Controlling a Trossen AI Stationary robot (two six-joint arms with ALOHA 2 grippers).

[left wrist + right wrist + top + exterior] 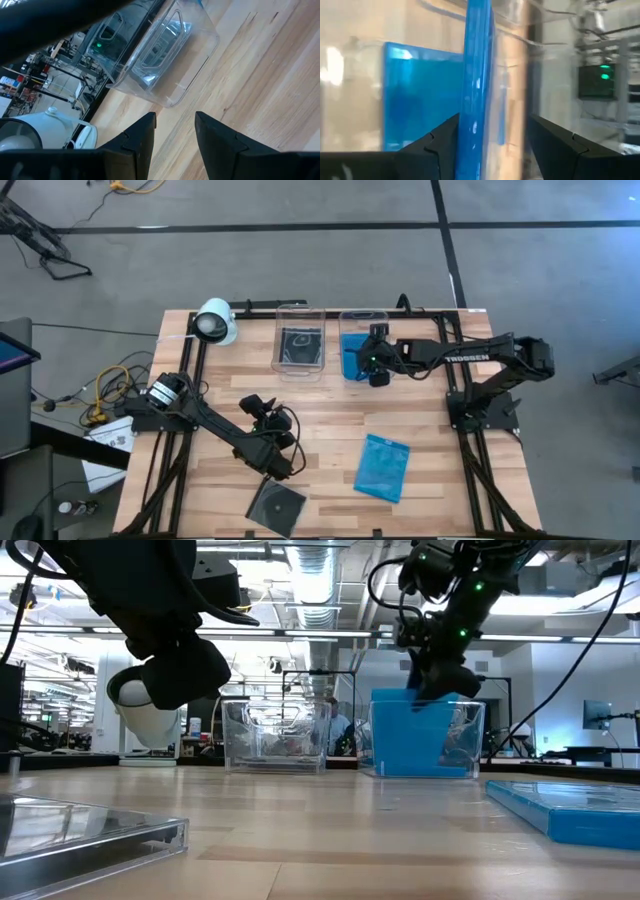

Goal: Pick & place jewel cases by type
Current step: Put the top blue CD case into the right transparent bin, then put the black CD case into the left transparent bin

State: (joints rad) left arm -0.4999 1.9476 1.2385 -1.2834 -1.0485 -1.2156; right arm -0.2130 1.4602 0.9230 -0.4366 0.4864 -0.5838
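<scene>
On the left of the bench we see a clear jewel case lying flat near the front edge. The left end effector hangs just above and behind it, its fingers partly spread with nothing between them. We judge this arm is waiting, or is poised to come down on that case.

Further along, the left tub at the back holds another clear case showing a dark disc.

Beside it stands the right tub, which takes the blue ones. The right end effector is over it, and in the right wrist view a blue jewel case stands on edge between its spread fingers, with a gap on one side. We cannot tell whether the other finger touches it. Another blue case lies flat inside the tub behind it. We judge the step in hand is the release of a blue case into its tub.

One more blue case lies flat on the bench, front right. Next, we expect the right arm must lift straight up clear of the tub wall without dragging the case, then go for that last blue one.
</scene>
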